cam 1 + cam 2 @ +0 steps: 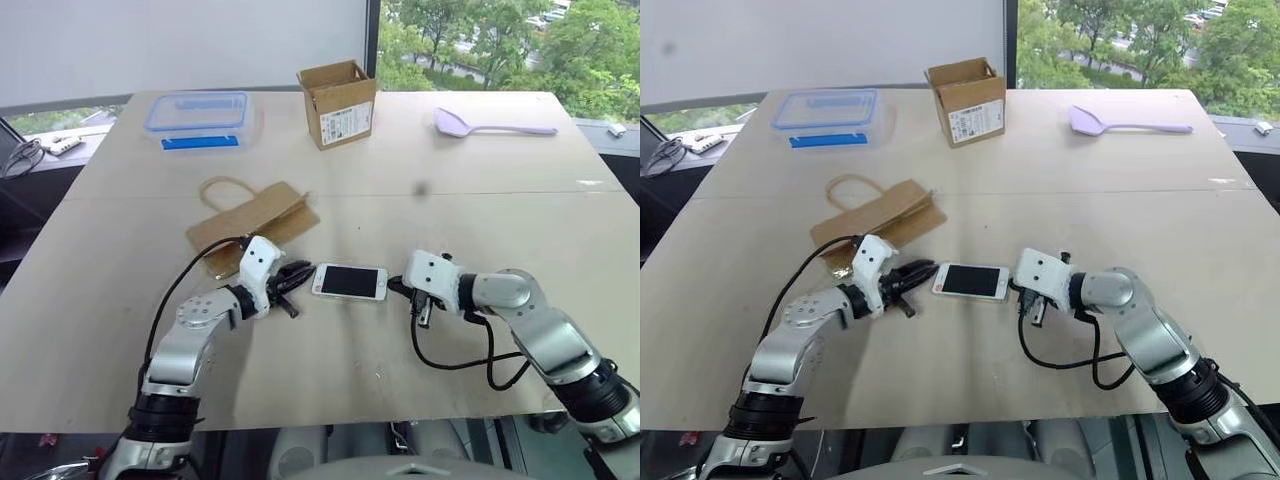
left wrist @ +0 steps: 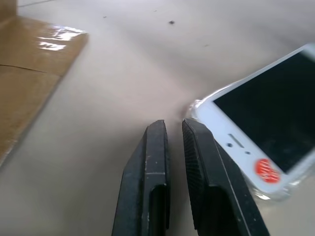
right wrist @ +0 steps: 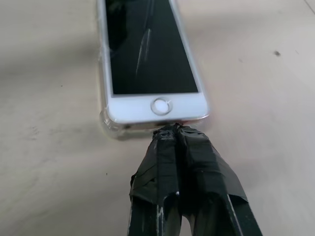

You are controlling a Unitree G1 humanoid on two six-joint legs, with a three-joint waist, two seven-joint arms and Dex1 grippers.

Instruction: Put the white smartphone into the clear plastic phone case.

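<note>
Clear plastic shows as a glossy lip around the corners of the white smartphone (image 3: 152, 69), so the phone already lies face up inside the clear plastic phone case (image 3: 107, 125), the pair resting flat near the front middle of the wooden table (image 1: 480, 180), between the two arms. The step in hand looks like the last seating of the phone in its shell rather than any carrying.

The right gripper (image 3: 176, 129) is clenched tight with nothing between its fingers, and its joined tips sit against the short edge by the home button, touching or just short of it. The left gripper (image 2: 173, 129) is nearly closed, a thin slit left between its fingers, holding nothing; it hovers just beside the opposite short end, where a red round sticker (image 2: 266, 170) marks the bezel.

Whether every corner has snapped under the rim cannot be told; the rim near the home-button end seems to stand slightly proud. The next move probably calls for a gentle push from one end while the other gripper braces the case against sliding. Too hard a shove could skate both across the smooth board.

Further back lie a brown paper bag (image 1: 255, 222), a blue-lidded food box (image 1: 196, 118), a small cardboard box (image 1: 338, 103) and a lilac spoon (image 1: 490, 126), all but the bag well apart from the work.
</note>
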